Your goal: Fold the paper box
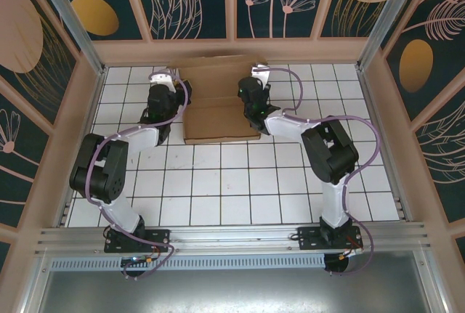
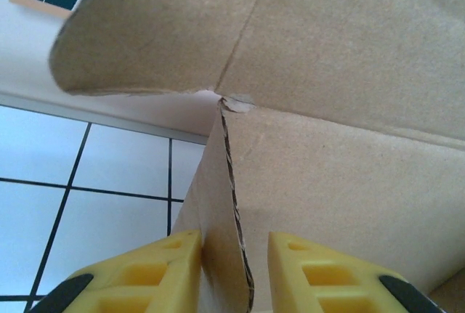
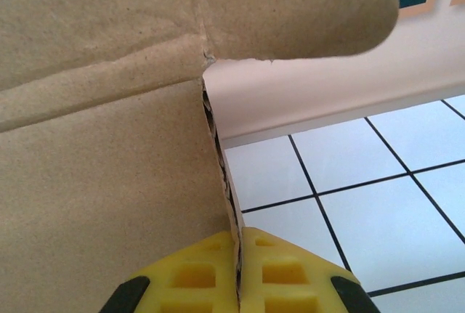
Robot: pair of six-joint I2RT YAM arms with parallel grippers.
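1. Paper box (image 1: 218,106): plain brown cardboard, partly folded, at the far middle of the white tiled table (image 1: 232,182); its rear edge lies close to the back wall (image 1: 232,50), and a flat panel reaches toward the arms
2. Surface: unprinted matt board with creases; the cut edges show corrugated fluting
3. Left wrist view: an upright side wall of the paper box (image 2: 327,182) is seen edge-on, and a round-cornered flap spreads above it
4. Left gripper (image 1: 180,99) (image 2: 234,244): at the box's left side, its yellow fingers (image 2: 160,269) narrowly parted astride the wall; one touches the board, the other stands just off it, and a firm pinch cannot be confirmed
5. Right gripper (image 1: 248,101) (image 3: 238,237): at the box's right side, its yellow fingers (image 3: 196,273) closed tight on the paper box (image 3: 109,182) at its wall edge
6. Right wrist view: a round-cornered flap overhangs the gripped wall
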